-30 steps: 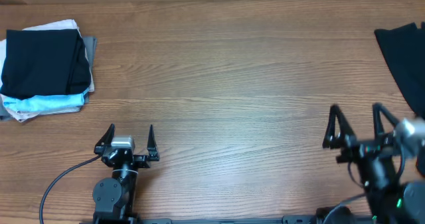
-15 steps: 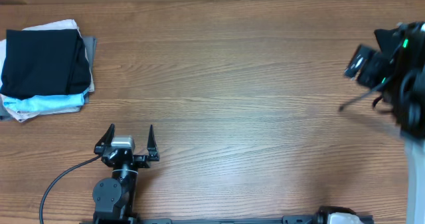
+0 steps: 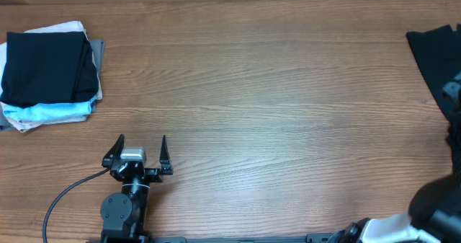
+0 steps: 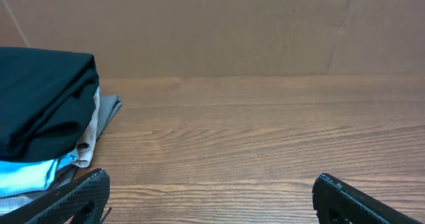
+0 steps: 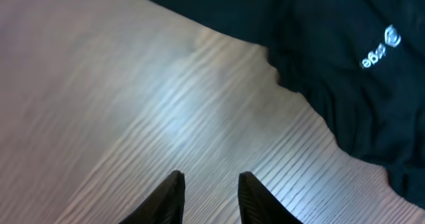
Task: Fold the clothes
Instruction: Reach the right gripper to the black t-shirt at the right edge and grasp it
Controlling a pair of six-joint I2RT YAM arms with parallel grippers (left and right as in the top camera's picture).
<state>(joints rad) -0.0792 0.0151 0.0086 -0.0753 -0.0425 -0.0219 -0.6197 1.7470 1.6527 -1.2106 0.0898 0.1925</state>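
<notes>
Right wrist view: your right end effector (image 5: 209, 196) is hovering over bare tabletop (image 5: 119, 84), its jaws standing close together with only wood showing between them, gripping nothing. The black T-shirt (image 5: 332, 24) is lying rumpled in the upper right of the frame, its white chest logo (image 5: 376, 48) showing; overhead, it is running off the right edge. Your left end effector (image 3: 137, 151) is sitting wide open and empty at lower left, well apart from the folded stack (image 3: 47, 73) at upper left. The fabric is looking soft, light and floppy, so you are probably best pinching its nearest edge, where a single layer is lying flat.
</notes>
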